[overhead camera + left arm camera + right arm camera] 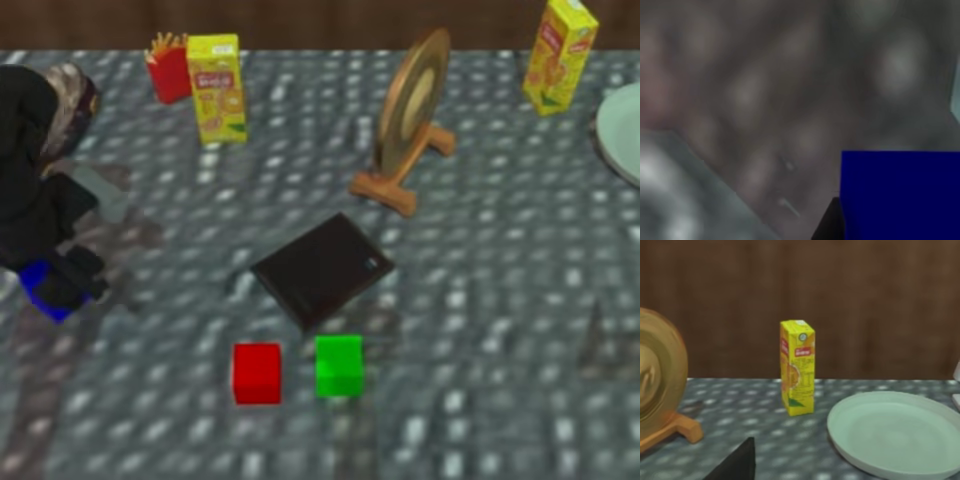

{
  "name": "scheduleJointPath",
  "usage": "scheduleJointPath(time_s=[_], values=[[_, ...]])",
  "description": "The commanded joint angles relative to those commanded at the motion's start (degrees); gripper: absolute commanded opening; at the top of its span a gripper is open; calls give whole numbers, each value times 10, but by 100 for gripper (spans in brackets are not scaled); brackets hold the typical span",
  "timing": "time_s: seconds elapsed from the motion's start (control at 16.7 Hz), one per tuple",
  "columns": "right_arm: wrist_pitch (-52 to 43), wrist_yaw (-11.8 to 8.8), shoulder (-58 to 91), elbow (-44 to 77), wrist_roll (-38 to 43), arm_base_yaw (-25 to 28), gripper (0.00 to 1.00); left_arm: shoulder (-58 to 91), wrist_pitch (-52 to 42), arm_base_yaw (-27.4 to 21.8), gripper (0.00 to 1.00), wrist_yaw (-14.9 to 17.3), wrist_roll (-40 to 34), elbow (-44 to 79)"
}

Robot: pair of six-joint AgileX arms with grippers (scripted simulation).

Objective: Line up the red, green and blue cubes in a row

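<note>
Blue cube (900,195) fills the lower-right corner of the left wrist view, close under the left gripper (62,285).
Red cube (257,373) and green cube (339,365) sit near each other at the table (500,330) front (blue is far left); whether the left fingers are apart or closed, I cannot tell.

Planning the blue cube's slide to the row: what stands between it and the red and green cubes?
Nothing visible. The blue cube sits under the left gripper at the left edge; bare table runs to the red cube and green cube. The dark notebook lies behind them.
</note>
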Motion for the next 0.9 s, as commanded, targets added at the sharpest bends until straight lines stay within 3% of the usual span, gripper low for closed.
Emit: scheduleJointPath(time_s=[0.18,0.54,0.72,0.9], values=[[0,0,0,0,0,0,100,-30,-50,5,0,-1,-2,28],[0,0,0,0,0,0,100,-29,-56,-2,0,-1,-9,36],[0,0,0,0,0,0,100,-3,-73,-40,0,-2,-64,76],[0,0,0,0,0,0,100,42,-105,-109,0,-5,-174,143]])
